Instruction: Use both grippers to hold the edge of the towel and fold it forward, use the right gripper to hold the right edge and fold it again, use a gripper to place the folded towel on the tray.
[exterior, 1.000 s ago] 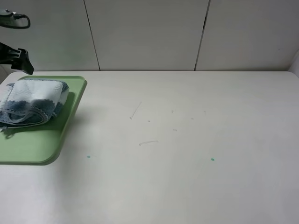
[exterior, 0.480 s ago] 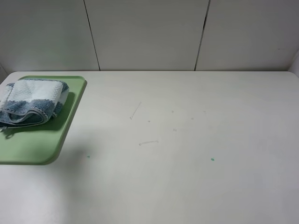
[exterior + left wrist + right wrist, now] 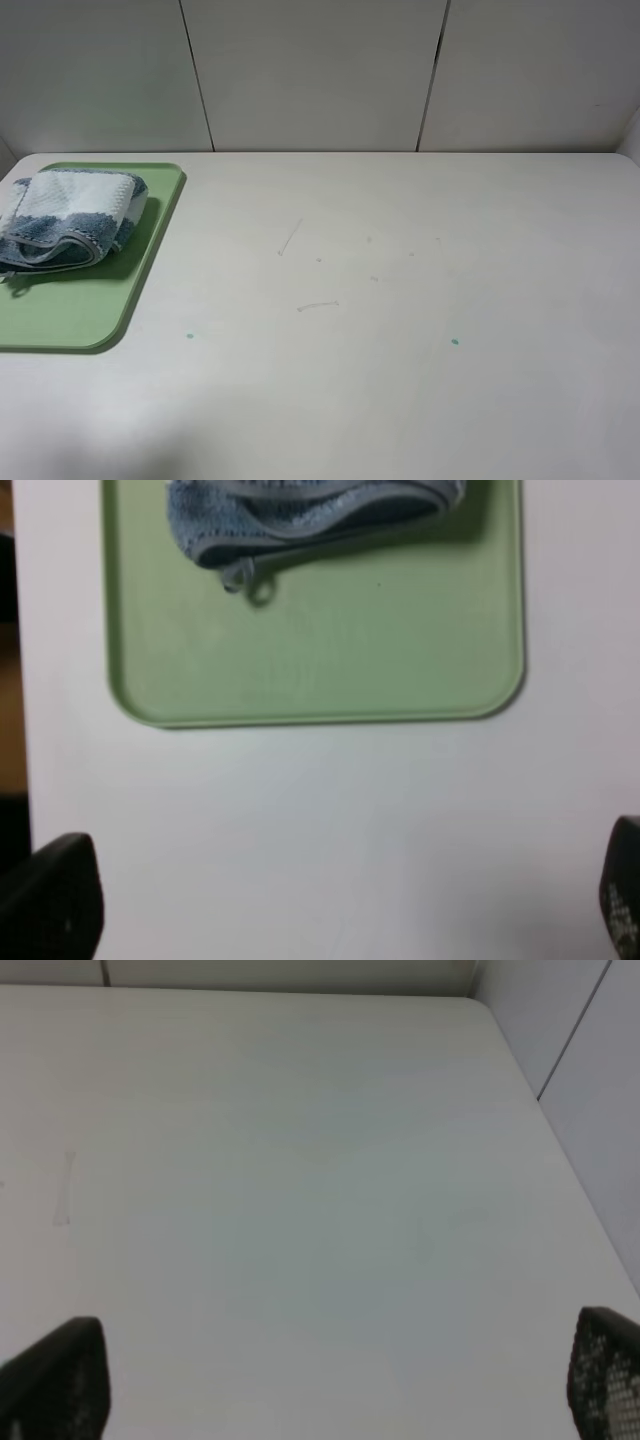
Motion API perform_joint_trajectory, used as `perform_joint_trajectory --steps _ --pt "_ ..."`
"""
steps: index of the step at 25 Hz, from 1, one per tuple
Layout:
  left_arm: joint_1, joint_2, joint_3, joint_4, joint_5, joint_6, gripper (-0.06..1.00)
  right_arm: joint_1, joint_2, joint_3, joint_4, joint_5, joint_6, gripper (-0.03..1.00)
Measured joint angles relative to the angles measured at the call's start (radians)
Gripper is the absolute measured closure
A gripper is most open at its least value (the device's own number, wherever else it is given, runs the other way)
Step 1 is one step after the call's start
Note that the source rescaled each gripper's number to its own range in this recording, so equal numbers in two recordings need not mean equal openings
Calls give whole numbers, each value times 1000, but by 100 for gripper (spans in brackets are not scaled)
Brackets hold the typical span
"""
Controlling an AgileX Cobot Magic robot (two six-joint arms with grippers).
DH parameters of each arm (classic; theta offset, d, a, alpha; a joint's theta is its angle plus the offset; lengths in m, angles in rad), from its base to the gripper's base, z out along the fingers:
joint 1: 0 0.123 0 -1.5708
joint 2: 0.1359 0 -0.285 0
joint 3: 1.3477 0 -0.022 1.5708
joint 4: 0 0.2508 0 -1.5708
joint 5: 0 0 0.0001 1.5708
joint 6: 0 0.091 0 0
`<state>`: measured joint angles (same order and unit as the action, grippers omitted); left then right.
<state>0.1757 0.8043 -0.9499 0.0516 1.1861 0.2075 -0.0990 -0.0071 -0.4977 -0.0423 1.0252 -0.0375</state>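
- The towel [image 3: 68, 218], folded into a thick blue-and-white bundle, lies on the far part of the tray [image 3: 90, 305], not held by either claw.
- The left claw [image 3: 330, 900] is released: its two black fingertips [image 3: 50, 895] show only at opposite edges of the left wrist view, far apart, with bare white desk [image 3: 330, 810] between them.
- That claw hangs over the desk just beside the tray's near rim, well apart from the towel [image 3: 300, 515].
- In the left wrist view the towel's grey hem [image 3: 330, 508] curves along the folded side, and a small loop [image 3: 260, 588] rests on the green tray [image 3: 330, 650] surface beside it.
- The right claw [image 3: 330, 1380] is also released, its fingertips [image 3: 60, 1380] spread wide at the picture's corners, holding nothing.
- Under the right claw there is only pale desk [image 3: 300, 1160], near the wall panels [image 3: 590, 1080] at the desk's edge.
- In the exterior high view neither arm shows; the tray sits at the left side of the desk [image 3: 400, 300], near its far corner.
- A few faint scuffs [image 3: 290, 237] and two small green specks [image 3: 455, 341] mark the desk's middle.
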Motion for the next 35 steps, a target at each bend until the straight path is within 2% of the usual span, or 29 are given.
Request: perform_joint_trajectory --steps 6,11,15,18,21,35 --pt "0 -294 55 -52 1 -1 -6 0 0 0 0 0 0 -3" --pt "-4 -502 156 -87 1 -29 -6 0 0 0 0 0 0 -3" --pt "-49 -642 283 -118 -13 -36 -6 0 0 0 0 0 0 -3" --pt "-104 -725 381 -127 -80 -37 -6 0 0 0 0 0 0 -3" --pt "-138 -781 445 -131 -111 -43 -6 0 0 0 0 0 0 -3" --pt "-154 -812 449 -131 -123 -37 -6 0 0 0 0 0 0 -3"
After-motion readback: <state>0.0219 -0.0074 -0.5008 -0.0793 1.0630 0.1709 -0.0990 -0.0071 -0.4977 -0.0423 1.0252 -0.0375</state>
